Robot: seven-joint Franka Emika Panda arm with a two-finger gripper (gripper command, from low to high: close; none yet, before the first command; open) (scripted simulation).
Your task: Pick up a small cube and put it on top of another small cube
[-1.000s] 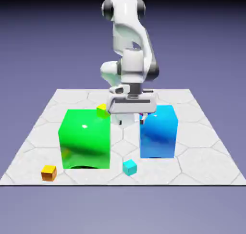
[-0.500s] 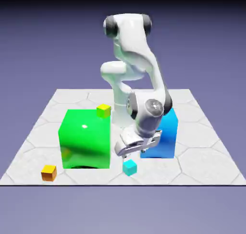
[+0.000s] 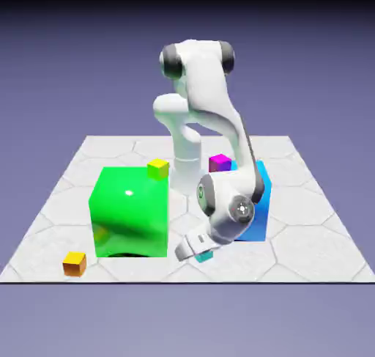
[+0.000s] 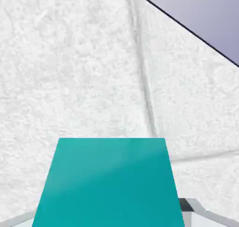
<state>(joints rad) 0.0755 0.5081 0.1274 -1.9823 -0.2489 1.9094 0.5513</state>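
The small cyan cube (image 3: 206, 256) rests on the table near its front edge, mostly hidden behind my hand in the exterior view. My gripper (image 3: 198, 255) is down at this cube. In the hand view the cyan cube (image 4: 109, 184) fills the lower middle, with my gripper (image 4: 105, 217) open astride it and a grey fingertip (image 4: 187, 206) showing just off its right side. Other small cubes are a yellow one (image 3: 157, 168) on top of the green block, a magenta one (image 3: 220, 162) on top of the blue block and an orange one (image 3: 74, 263) at the front of the exterior view's left.
A large green block (image 3: 130, 211) stands just to the left of my hand in the exterior view, and a large blue block (image 3: 258, 210) stands close behind it to the right. The table's front edge (image 3: 183, 282) runs just below the cyan cube.
The arm has swung forward and down from between the two large blocks to the cyan cube. The magenta cube, hidden behind the arm before, now shows.
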